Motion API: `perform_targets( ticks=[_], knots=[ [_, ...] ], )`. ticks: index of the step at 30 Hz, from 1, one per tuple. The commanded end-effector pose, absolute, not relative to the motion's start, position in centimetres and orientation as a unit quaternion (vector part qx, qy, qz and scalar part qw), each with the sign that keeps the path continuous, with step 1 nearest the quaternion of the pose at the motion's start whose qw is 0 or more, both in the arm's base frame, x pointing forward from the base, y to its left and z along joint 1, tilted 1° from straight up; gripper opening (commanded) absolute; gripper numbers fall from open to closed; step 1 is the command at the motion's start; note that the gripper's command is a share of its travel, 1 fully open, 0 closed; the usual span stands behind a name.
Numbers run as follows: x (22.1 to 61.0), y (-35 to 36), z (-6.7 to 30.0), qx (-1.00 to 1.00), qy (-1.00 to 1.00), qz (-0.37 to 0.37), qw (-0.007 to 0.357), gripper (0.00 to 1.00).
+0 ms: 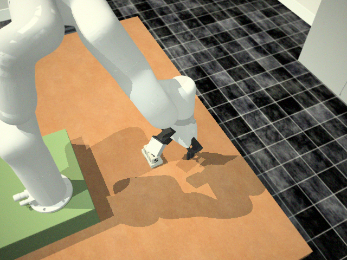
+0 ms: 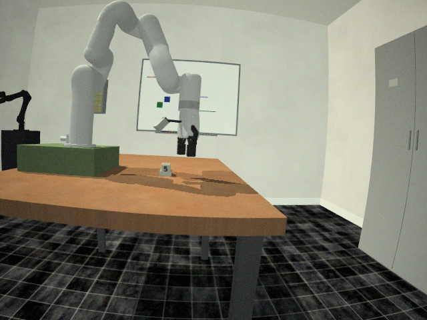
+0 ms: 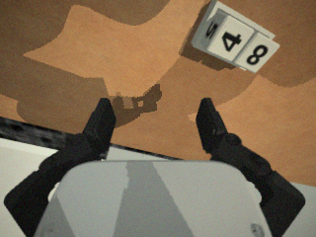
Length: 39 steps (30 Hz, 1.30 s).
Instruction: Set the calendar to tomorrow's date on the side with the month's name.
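Note:
The small white block calendar (image 1: 152,158) (image 2: 165,169) stands on the wooden table (image 1: 84,92) (image 2: 137,203). In the wrist view its two cubes sit side by side, one with 4 on top (image 3: 230,41) and one with 8 on top (image 3: 257,54). The end face of the 4 cube shows a 5. The side with the month's name is not visible. My gripper (image 1: 192,152) (image 2: 186,151) (image 3: 155,109) is open and empty. It hangs above the table, a little to the side of the calendar and clear of it.
The arm's green base block (image 1: 33,218) (image 2: 69,159) stands on the table's near-left part. The table's right edge (image 1: 224,134) runs close to the gripper, with the tiled floor (image 1: 266,111) beyond. A grey cabinet (image 2: 396,155) stands at the right wall.

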<state>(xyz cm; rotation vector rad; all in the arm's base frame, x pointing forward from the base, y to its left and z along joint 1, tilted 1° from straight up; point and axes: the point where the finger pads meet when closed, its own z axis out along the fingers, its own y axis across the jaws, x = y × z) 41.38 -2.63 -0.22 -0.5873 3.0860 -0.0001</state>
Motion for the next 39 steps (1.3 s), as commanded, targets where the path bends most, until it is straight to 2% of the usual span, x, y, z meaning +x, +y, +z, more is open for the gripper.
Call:
perform_targets(
  ticks=[1,39],
  knots=[
    [40.9,-2.2,0.2,-0.101,0.995,0.0,0.002,1.0],
    [37.2,0.2,1.9,0.389,0.921,0.001,0.002,1.0]
  ],
)
